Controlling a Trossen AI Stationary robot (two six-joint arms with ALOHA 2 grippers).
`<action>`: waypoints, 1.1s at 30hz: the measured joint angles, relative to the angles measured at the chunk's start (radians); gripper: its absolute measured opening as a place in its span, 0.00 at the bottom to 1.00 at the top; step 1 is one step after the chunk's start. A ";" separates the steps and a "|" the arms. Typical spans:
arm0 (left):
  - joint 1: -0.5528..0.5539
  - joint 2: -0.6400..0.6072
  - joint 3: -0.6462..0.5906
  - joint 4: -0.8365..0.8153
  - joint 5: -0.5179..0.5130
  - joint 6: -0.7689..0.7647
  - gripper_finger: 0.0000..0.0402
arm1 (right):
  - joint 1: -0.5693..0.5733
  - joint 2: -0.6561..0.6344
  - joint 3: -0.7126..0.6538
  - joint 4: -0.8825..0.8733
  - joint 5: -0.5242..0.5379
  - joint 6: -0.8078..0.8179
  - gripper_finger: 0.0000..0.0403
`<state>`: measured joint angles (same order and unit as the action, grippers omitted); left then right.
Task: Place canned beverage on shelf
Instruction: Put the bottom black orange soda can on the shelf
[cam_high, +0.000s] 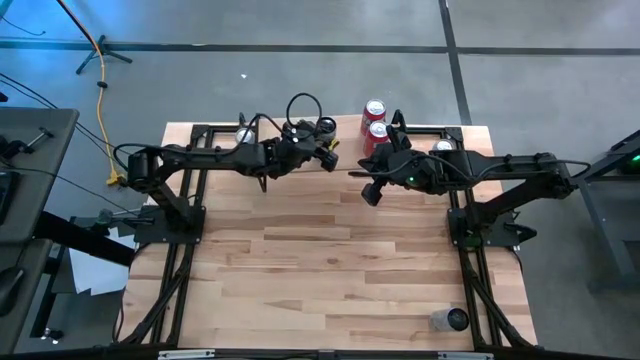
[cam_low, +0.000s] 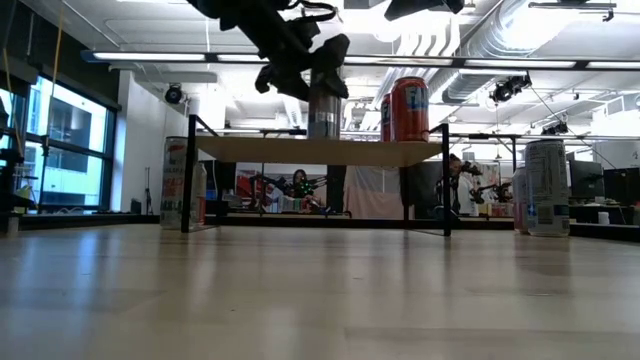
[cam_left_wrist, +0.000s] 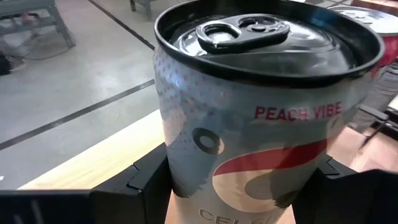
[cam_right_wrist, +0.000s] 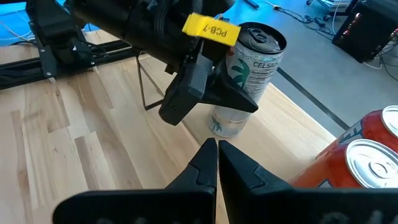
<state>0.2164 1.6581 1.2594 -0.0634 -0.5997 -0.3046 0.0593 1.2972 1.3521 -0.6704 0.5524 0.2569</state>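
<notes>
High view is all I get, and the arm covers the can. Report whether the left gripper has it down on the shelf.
Observer: In the low view the silver can stands upright, its base apparently on the plank of the shelf. The left gripper grips its upper part.
Operator: Give me the right gripper's fingers.
Observer: Its own wrist view shows the right gripper shut on nothing, short of the can.
Operator: Read me the label.
Observer: The left wrist view shows PEACH VIBE in red letters, and the pull tab lies flat, unopened.
</notes>
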 joint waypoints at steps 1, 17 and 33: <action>0.000 0.000 0.000 0.002 0.010 0.000 0.51 | 0.000 0.000 0.000 0.000 0.000 0.000 0.00; -0.002 -0.030 -0.001 0.003 -0.021 -0.006 0.91 | 0.000 0.000 0.000 0.000 -0.003 0.000 0.00; -0.004 -0.249 -0.001 -0.194 0.120 0.168 0.95 | -0.003 0.000 0.000 0.000 -0.006 -0.014 0.00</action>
<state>0.2126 1.4093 1.2587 -0.2574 -0.4801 -0.1364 0.0562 1.2968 1.3525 -0.6701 0.5468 0.2424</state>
